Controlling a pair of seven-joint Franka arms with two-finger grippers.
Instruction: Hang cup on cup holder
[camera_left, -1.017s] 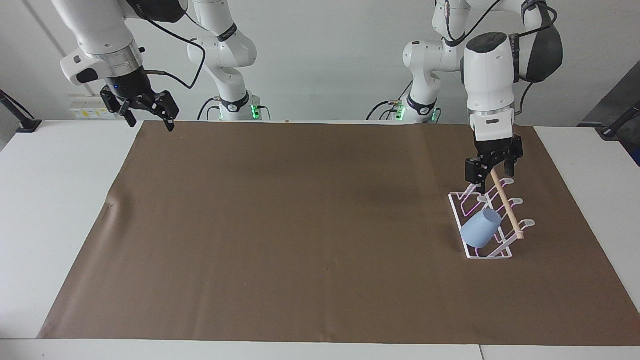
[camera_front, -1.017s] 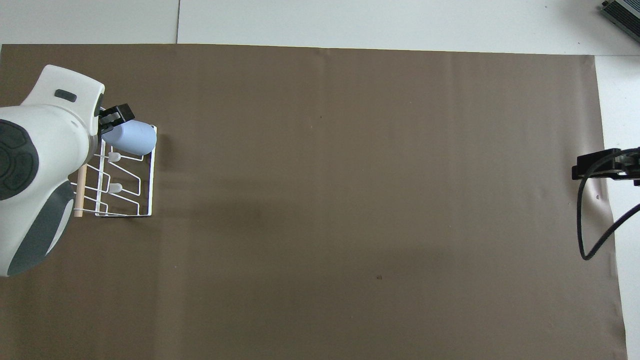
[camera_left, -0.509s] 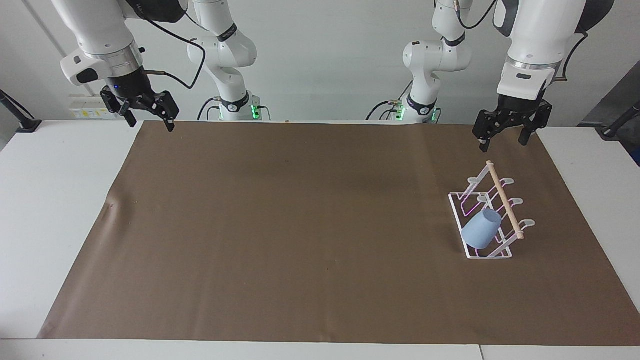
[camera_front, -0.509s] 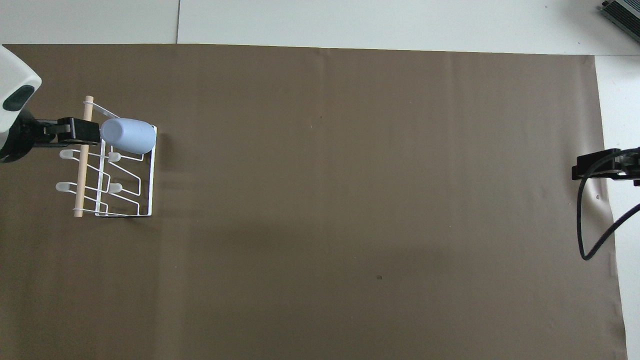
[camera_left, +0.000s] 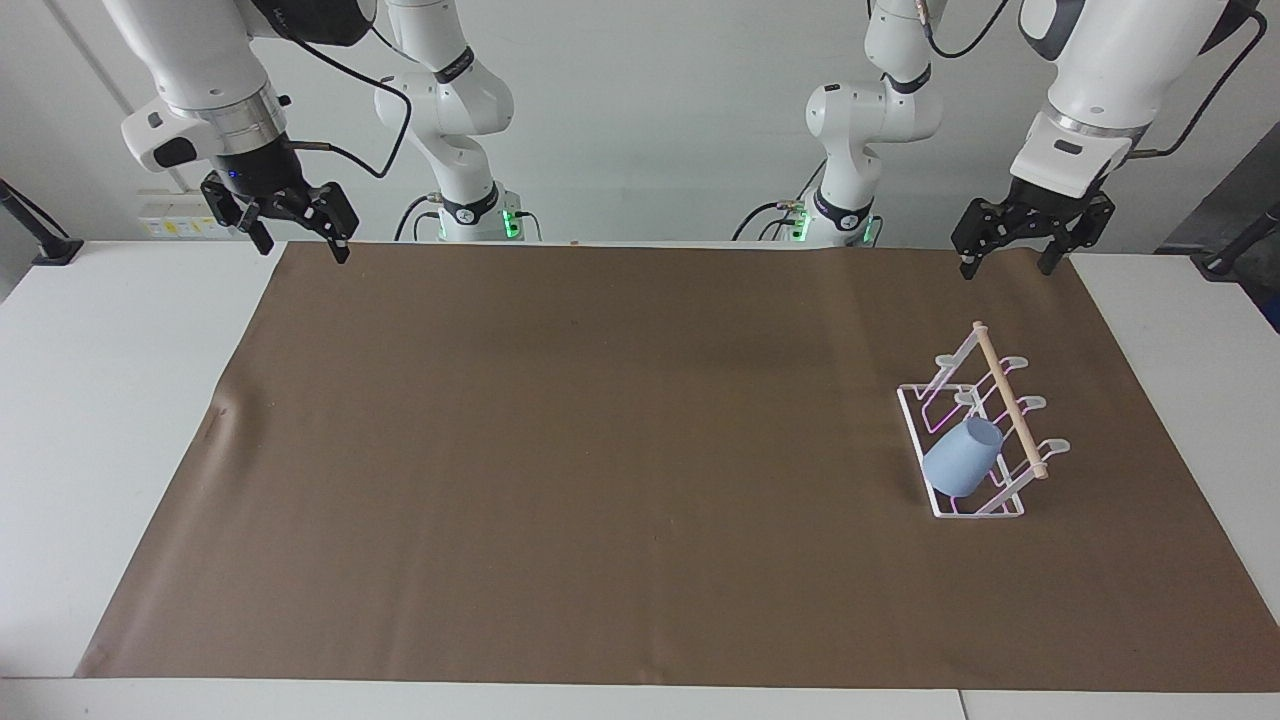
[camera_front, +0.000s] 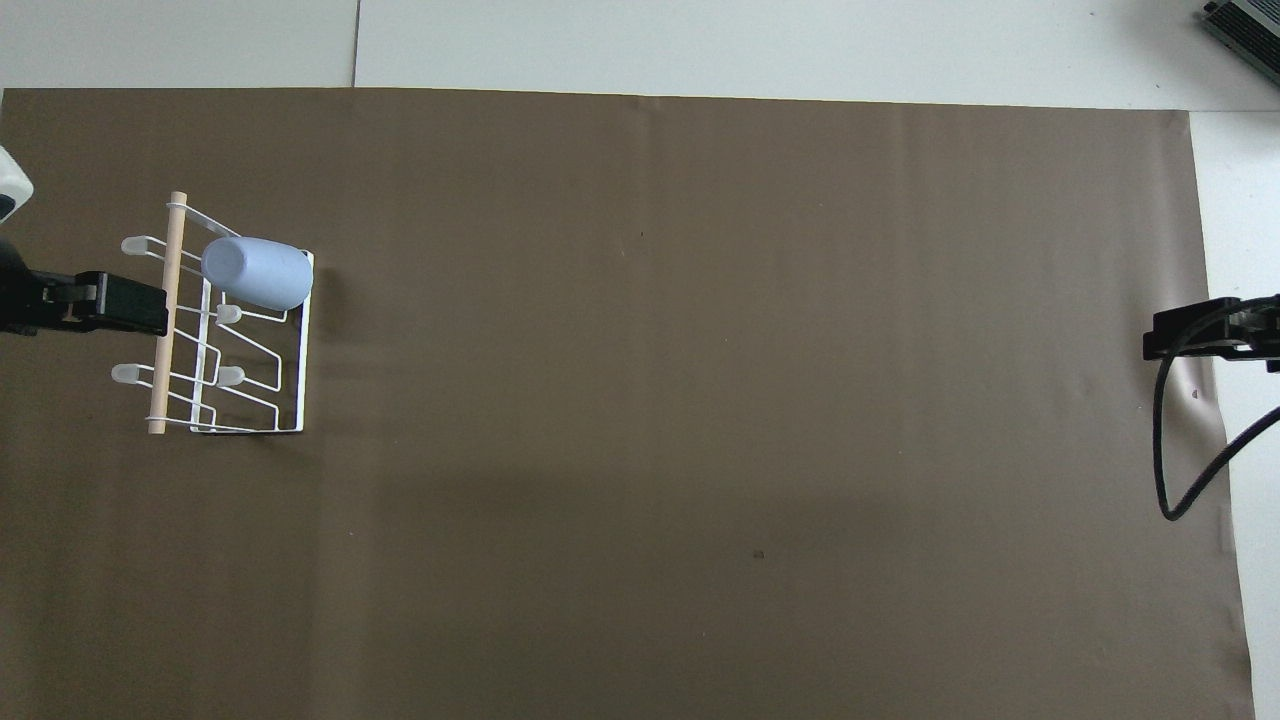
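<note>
The light blue cup (camera_left: 960, 460) sits tilted on the white wire cup holder (camera_left: 1011, 407), at the holder's end farther from the robots. No gripper touches it. It also shows in the overhead view (camera_front: 256, 272), on the cup holder (camera_front: 165, 330). My left gripper (camera_left: 1006, 262) is open and empty, raised at the left arm's end of the mat, clear of the holder. In the overhead view the left gripper (camera_front: 120, 303) reaches only the wooden dowel side. My right gripper (camera_left: 300, 245) is open and empty and waits raised at the right arm's end of the table; it shows in the overhead view too (camera_front: 1190, 335).
A brown mat (camera_left: 600, 450) covers most of the white table (camera_left: 100, 400). The cup holder stands on the mat toward the left arm's end. A black cable (camera_front: 1165, 450) hangs by the right gripper.
My left gripper has lifted away from the cup holder's farther end and drawn back toward its base. The cup stays on the holder. The right arm has not moved.
</note>
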